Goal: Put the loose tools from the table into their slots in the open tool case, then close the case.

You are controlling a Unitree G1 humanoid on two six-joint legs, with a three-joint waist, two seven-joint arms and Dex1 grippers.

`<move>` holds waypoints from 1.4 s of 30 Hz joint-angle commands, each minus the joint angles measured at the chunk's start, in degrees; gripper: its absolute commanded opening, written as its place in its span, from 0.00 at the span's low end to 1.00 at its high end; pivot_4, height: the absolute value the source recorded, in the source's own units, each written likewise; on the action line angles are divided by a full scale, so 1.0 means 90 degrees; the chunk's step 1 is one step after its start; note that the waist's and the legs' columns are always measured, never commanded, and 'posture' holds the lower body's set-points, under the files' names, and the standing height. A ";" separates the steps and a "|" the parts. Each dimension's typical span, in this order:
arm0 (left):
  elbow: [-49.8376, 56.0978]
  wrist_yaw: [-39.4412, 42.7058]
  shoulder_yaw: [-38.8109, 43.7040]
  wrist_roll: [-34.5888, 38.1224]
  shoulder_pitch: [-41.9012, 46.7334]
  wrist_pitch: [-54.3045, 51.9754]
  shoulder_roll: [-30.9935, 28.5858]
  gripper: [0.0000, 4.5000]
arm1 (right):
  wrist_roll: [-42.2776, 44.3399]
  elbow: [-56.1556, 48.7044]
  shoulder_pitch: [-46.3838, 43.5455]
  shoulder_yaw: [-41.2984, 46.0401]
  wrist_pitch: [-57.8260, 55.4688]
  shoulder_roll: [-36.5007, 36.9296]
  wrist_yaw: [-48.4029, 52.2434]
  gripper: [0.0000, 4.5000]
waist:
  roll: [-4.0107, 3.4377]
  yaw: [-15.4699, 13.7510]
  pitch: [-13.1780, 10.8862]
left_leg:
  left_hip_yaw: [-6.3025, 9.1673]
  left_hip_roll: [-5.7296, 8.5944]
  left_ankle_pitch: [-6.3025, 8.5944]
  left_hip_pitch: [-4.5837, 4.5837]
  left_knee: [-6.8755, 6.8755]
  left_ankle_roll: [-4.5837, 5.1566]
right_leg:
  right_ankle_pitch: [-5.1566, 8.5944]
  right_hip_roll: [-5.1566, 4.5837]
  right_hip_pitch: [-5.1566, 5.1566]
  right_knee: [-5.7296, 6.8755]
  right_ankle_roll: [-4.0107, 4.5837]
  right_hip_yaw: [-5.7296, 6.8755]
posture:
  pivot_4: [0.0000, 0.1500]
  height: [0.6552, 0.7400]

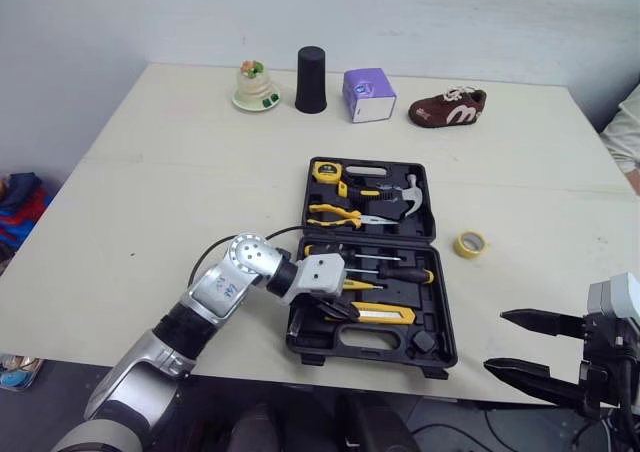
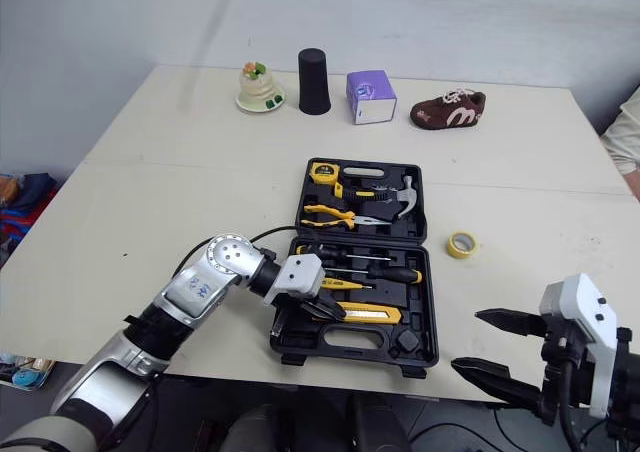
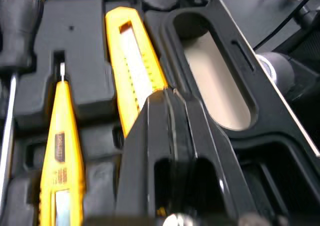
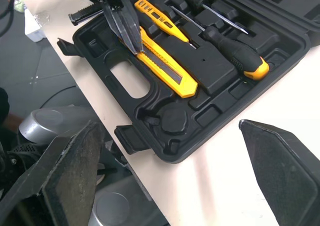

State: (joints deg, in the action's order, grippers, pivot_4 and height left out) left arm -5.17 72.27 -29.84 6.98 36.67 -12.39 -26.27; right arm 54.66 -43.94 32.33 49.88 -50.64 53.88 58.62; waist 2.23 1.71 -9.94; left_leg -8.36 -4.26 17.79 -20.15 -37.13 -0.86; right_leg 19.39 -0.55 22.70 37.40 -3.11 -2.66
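Item: yellow plastic utility knife (image 4: 165, 68), lying in the near half of the open black tool case (image 4: 175, 158); rigid, light, slick, best pressed mid-body. My left pincer (image 4: 135, 46), clenched empty, has its tips on the knife's left end; my right pincer (image 1: 495, 340) is released.

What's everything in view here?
Table: one, cream, underneath.
Tool case: one, black, open, near edge.
Tape measure: one, yellow, case's far half.
Hammer: one, silver, far half.
Utility knife: one, yellow, near half.
Large screwdriver: one, black handle, near half.
Tape roll: one, yellow, right of case.
Shoe: one, brown, far edge.
Box: one, purple, far edge.
Cup: one, black, far edge.
Ornament: one, white-green, far edge.
Person's sleeve: one, pale, right edge.
Left gripper: one, black, shut, tip at utility knife.
Right gripper: one, black, open, right of case.
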 commanded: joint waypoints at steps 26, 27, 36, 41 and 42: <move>-0.0928 -0.1437 0.4622 0.1439 -0.1652 -0.1326 -0.2503 0.98 | -0.2655 0.4073 -0.0879 0.0377 0.2247 0.0269 0.0126 1.00 | 0.0002 -0.0007 -0.0011 | -0.0010 0.0002 0.0006 -0.0019 0.0005 0.0002 | 0.0003 -0.0014 0.0075 0.0004 0.0008 0.0005 | 1.00 0.93; -0.0847 -0.1401 0.4657 0.1505 -0.1621 -0.1324 -0.2502 0.98 | -0.2704 0.4264 -0.0975 0.0334 0.2324 0.0344 0.0180 1.00 | 0.0002 -0.0014 -0.0012 | -0.0012 0.0005 0.0012 -0.0024 0.0002 0.0008 | 0.0003 -0.0025 0.0077 0.0004 0.0007 0.0010 | 1.00 0.93; 0.0910 -0.1067 0.4133 0.2645 -0.0852 -0.2173 -0.1732 0.98 | -0.2905 0.4574 -0.3255 -0.2172 0.2618 0.1446 0.0842 1.00 | -0.0011 0.0081 -0.0020 | -0.0027 0.0014 0.0001 -0.0025 -0.0012 -0.0015 | -0.0004 -0.0040 0.0078 0.0015 -0.0005 0.0015 | 1.00 0.93; 0.1671 -0.0946 0.3639 0.3196 -0.0027 -0.2713 -0.1255 0.98 | -0.3660 0.5116 -0.5452 -0.4328 0.2726 0.1677 0.1280 1.00 | -0.0032 0.0145 -0.0040 | -0.0020 0.0010 -0.0018 -0.0028 -0.0019 -0.0039 | -0.0005 -0.0015 0.0084 0.0029 -0.0006 0.0005 | 1.00 0.93; 0.1799 -0.0893 0.3541 0.3267 0.0087 -0.2746 -0.1196 0.98 | -0.3917 0.5240 -0.5845 -0.4755 0.2781 0.1661 0.1400 1.00 | -0.0041 0.0160 -0.0045 | -0.0020 0.0005 -0.0022 -0.0028 -0.0021 -0.0045 | -0.0003 -0.0009 0.0084 0.0029 -0.0004 0.0004 | 1.00 0.93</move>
State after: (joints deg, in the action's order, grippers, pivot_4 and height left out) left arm 8.26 63.44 2.32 34.36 36.42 -36.58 -36.96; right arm 22.20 2.04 -18.64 10.07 -26.58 67.60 69.71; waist 1.86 3.15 -10.35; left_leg -8.57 -4.26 17.58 -20.42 -37.33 -1.29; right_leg 19.37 -0.57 23.49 37.65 -3.12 -2.65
